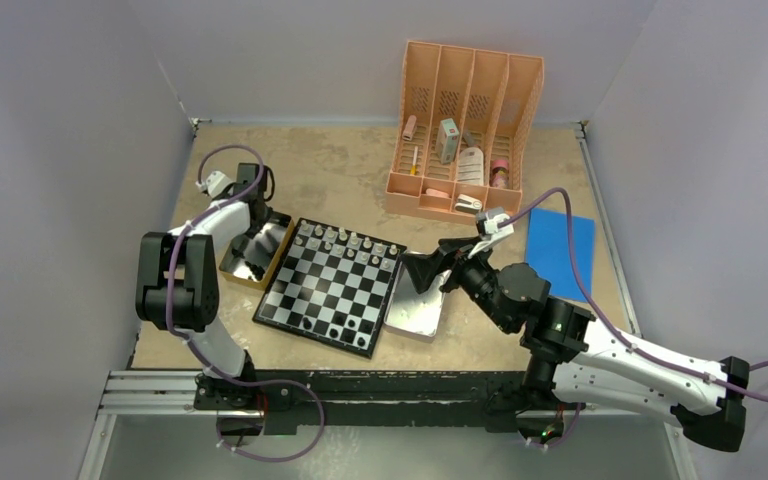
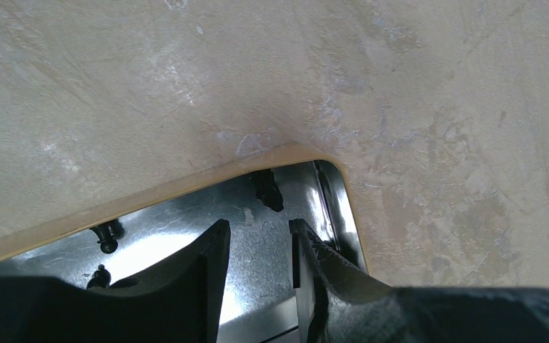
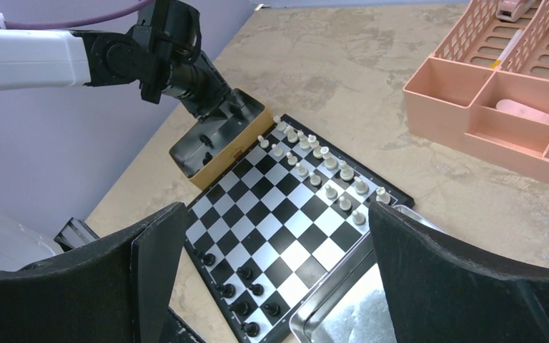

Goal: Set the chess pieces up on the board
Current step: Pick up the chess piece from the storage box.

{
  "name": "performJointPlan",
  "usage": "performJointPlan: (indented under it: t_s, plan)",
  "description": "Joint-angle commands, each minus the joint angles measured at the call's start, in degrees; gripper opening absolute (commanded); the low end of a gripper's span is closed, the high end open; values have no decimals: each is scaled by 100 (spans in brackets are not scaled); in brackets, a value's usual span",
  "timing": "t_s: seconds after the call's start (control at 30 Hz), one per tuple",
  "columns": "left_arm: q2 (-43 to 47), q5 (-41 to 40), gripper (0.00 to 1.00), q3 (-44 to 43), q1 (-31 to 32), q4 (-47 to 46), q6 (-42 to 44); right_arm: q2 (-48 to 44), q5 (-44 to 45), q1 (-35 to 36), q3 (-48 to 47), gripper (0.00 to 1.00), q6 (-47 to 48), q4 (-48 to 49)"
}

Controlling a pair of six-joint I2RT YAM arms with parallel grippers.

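The board (image 1: 328, 290) lies mid-table, also in the right wrist view (image 3: 286, 221). Silvery-white pieces (image 1: 345, 243) stand in its two far rows (image 3: 322, 168). Several black pieces (image 1: 335, 325) stand near its front edge (image 3: 246, 293). My left gripper (image 1: 258, 238) is open and empty, low over a shiny yellow-rimmed box (image 2: 186, 184) left of the board. A black piece (image 2: 266, 190) lies just ahead of its fingertips (image 2: 218, 232), and two more (image 2: 107, 236) lie at the left. My right gripper (image 1: 430, 265) is wide open and empty, above the board's right edge (image 3: 277, 214).
A plain silver tray (image 1: 415, 318) lies against the board's right side, also in the right wrist view (image 3: 343, 307). A pink desk organizer (image 1: 465, 130) holding small items stands at the back. A blue cloth (image 1: 560, 250) lies at the right. The yellow-rimmed box (image 1: 235, 265) touches the board's left side.
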State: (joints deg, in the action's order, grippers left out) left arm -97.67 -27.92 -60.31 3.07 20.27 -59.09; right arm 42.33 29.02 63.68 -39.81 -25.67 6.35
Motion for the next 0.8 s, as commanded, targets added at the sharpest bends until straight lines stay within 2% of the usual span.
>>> performJointPlan:
  t_s: [0.0,0.77]
  plan:
    - [-23,-154,35,68,-26,-313,-168,-105,148,-5,-223,99,48,171]
    - [-409,-259,34,-6,-26,-384,-504,-181,167,-5,-299,99,81,60]
